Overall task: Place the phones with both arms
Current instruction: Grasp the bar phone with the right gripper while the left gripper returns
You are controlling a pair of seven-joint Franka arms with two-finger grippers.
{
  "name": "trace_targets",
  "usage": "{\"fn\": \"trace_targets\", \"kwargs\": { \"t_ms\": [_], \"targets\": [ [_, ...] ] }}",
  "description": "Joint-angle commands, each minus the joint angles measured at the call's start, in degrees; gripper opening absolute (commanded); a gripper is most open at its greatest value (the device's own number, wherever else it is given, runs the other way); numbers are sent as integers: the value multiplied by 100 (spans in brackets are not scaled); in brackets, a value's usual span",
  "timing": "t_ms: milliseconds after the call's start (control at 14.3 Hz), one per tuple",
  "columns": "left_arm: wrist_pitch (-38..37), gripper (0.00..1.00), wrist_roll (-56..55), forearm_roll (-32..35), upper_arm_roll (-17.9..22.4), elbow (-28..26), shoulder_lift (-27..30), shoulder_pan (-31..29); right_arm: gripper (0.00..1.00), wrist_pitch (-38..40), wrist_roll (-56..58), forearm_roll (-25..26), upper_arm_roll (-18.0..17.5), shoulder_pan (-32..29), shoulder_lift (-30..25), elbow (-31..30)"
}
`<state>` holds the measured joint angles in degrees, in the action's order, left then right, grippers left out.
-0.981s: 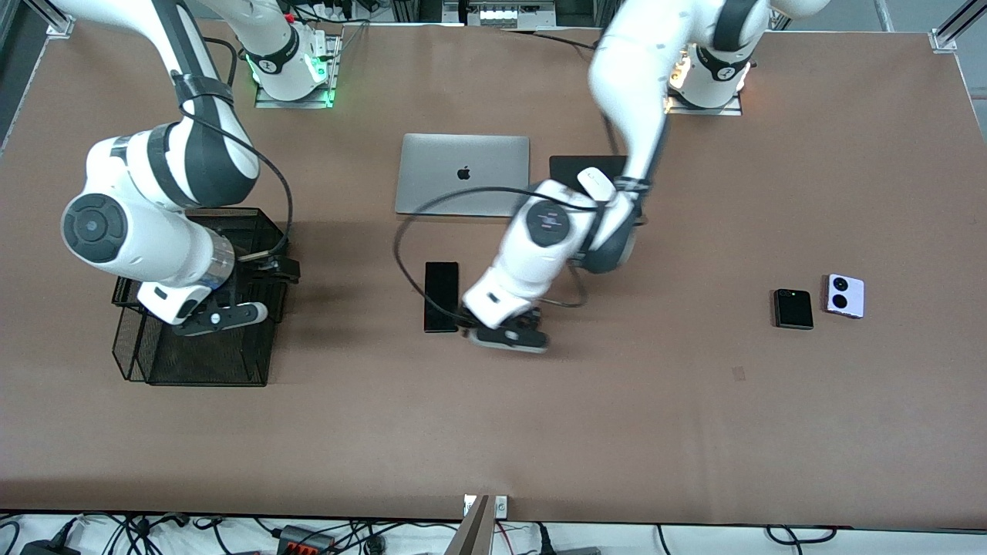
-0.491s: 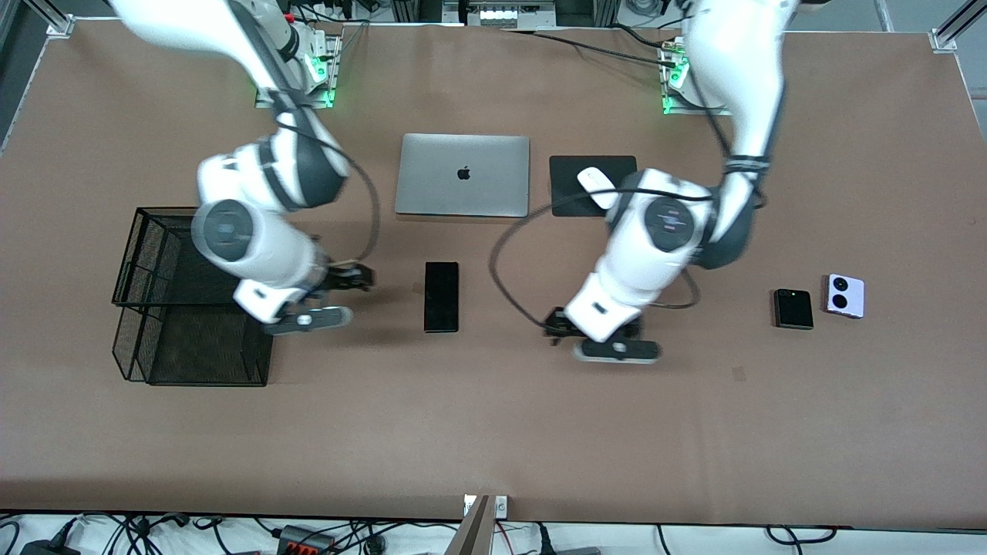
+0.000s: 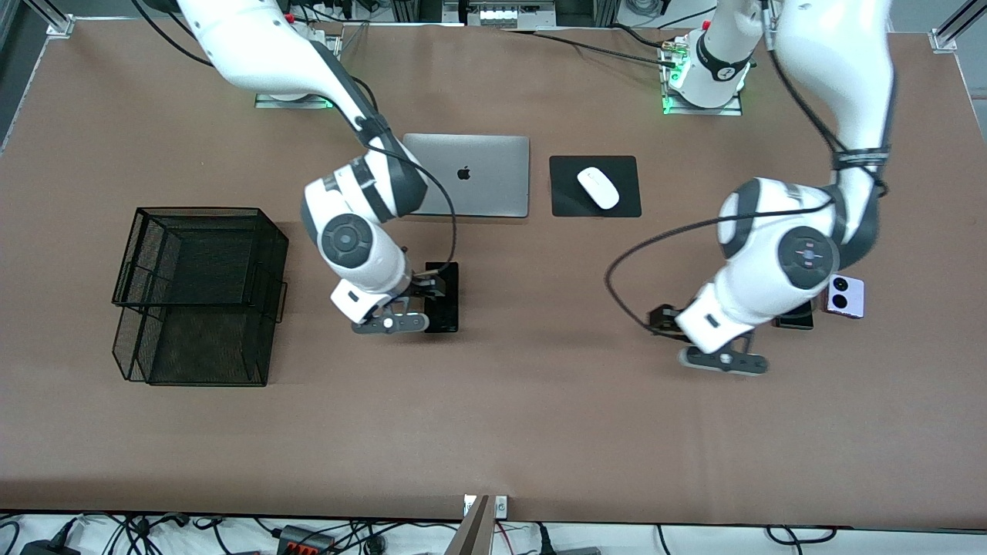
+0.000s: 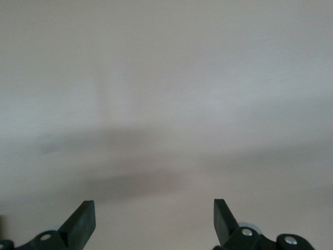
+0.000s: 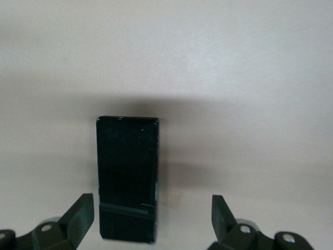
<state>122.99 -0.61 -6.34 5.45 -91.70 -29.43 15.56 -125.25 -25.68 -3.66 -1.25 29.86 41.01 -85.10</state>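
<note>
Over long black phone [image 5: 127, 177], right pincer [image 5: 151, 219] spread

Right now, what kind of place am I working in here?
Most likely a robotics lab bench staged as an office desk: a closed silver laptop, a white mouse on a black pad, and a black mesh tray on a brown table, with cables along its edge.

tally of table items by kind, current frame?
Phones: 3, namely the long black phone, the small black phone mostly hidden under the left arm, and the lilac-white phone
Laptop: 1
Mouse: 1
Mouse pad: 1
Wire basket: 1
Total: 7
</note>
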Motion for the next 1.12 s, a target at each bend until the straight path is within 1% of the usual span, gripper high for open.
{"fn": "trace_targets", "kwargs": {
  "t_ms": [0, 140, 210, 350, 491, 771, 841, 1051],
  "targets": [
    [154, 100, 901, 334, -158, -506, 210, -597, 100, -175, -541, 120, 81, 274, 320, 195],
    [803, 100, 1299, 405, -158, -1005, 192, -992, 100, -184, -884, 505, 82, 442, 390, 187],
    [963, 100, 1370, 414, -193, -1139, 166, -1272, 100, -184, -1008, 672, 82, 451, 425, 187],
    [990, 100, 1685, 414, -500, -1193, 26, -1791, 100, -167, -1070, 718, 82, 521, 435, 178],
    [999, 100, 2107, 414, -510, -1193, -71, -2083, 100, -184, -1201, 665, 73, 539, 487, 178],
    [1253, 100, 2600, 414, -501, -1237, -194, -2128, 100, -193, -1413, 665, 46, 583, 610, 178],
    [1411, 100, 2792, 414, -501, -1254, -264, -2197, 100, -184, -1422, 665, 46, 583, 628, 169],
    [1920, 100, 2961, 414, -510, -1640, -265, -2425, 100, -193, -1404, 647, 46, 591, 689, 169]
  ]
}}
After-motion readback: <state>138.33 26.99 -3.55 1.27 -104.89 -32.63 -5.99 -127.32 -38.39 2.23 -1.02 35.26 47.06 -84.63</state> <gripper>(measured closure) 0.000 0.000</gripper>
